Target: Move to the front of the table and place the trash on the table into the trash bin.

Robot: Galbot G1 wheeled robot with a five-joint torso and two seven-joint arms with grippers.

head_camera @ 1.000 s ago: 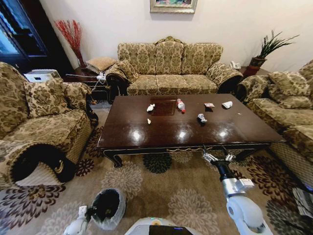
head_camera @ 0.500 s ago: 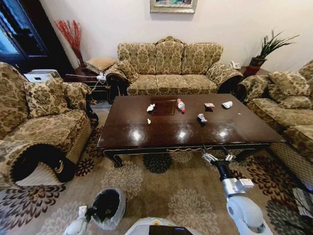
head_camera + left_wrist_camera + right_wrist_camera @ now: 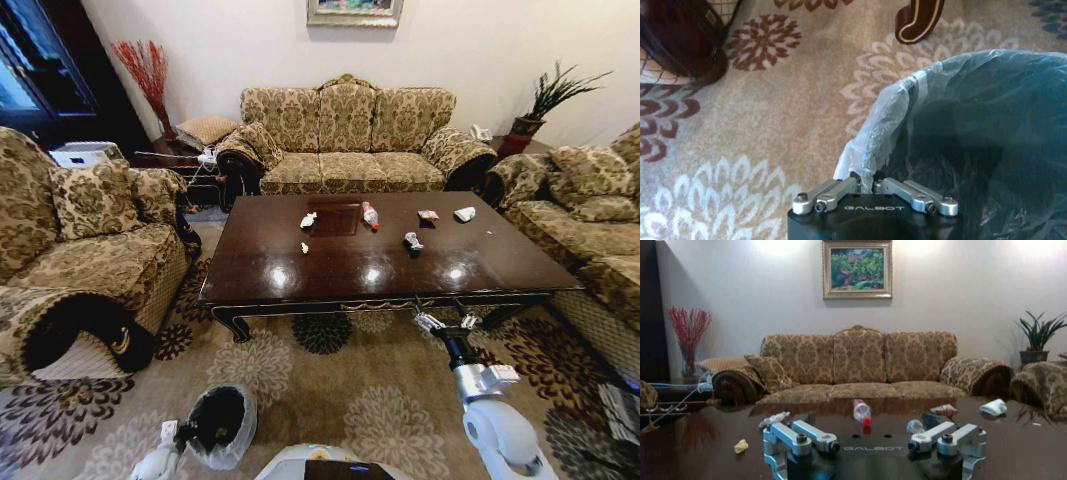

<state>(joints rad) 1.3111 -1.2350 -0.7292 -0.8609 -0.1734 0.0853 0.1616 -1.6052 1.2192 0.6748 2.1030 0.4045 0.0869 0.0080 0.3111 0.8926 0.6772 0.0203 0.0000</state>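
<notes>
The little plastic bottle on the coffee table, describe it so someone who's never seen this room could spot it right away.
Find the dark glossy coffee table in front of the long patterned sofa. On its far half, just right of the square inlay, lies the bottle, on its side. Unlike the crumpled white wads and wrappers around it, it is clear plastic with a red label.

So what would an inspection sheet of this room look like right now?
Surface: glossy dark table, on a floral carpet.
Job's things: bottle, paper wads and small wrappers lie on the table; lined bin is by the robot's left.
Clutter: nothing seen.
Hands: left hand shut on the bin's bag rim; right hand open, empty, at the table's near edge.
Cables: white cord on a side table.
Surroundings: sofas, plant, painting.
</notes>
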